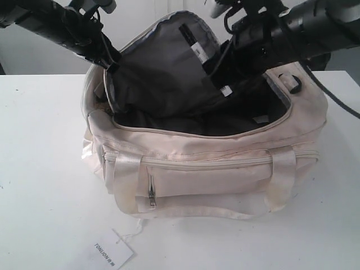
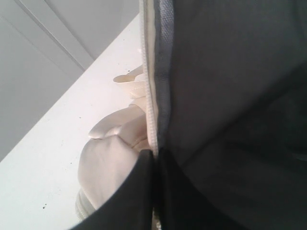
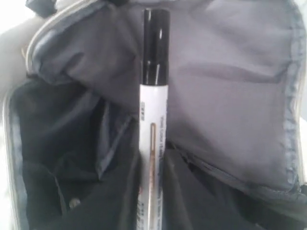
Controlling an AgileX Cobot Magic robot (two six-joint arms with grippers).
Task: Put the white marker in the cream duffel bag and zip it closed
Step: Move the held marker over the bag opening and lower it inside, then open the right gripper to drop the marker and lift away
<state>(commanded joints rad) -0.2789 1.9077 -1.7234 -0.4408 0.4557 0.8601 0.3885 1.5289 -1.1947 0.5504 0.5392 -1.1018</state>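
Observation:
The cream duffel bag (image 1: 214, 152) stands open in the middle of the table, its dark grey lined top flap (image 1: 163, 62) raised. My left gripper (image 1: 111, 66) is shut on the flap's zipper edge (image 2: 152, 120) and holds it up; in the left wrist view its jaws (image 2: 154, 163) pinch the edge, with cream fabric (image 2: 112, 158) beside them. My right gripper (image 1: 225, 76) is over the bag's opening, shut on the white marker (image 3: 152, 139). The marker's black cap (image 3: 156, 43) points toward the raised flap. In the exterior view the marker (image 1: 196, 51) shows against the lining.
A white paper tag printed TONLION (image 1: 112, 251) lies on the white table (image 1: 45, 169) in front of the bag. The bag's front zip pocket (image 1: 208, 169) and satin straps (image 1: 126, 180) face the camera. Both dark arms reach in from the top corners.

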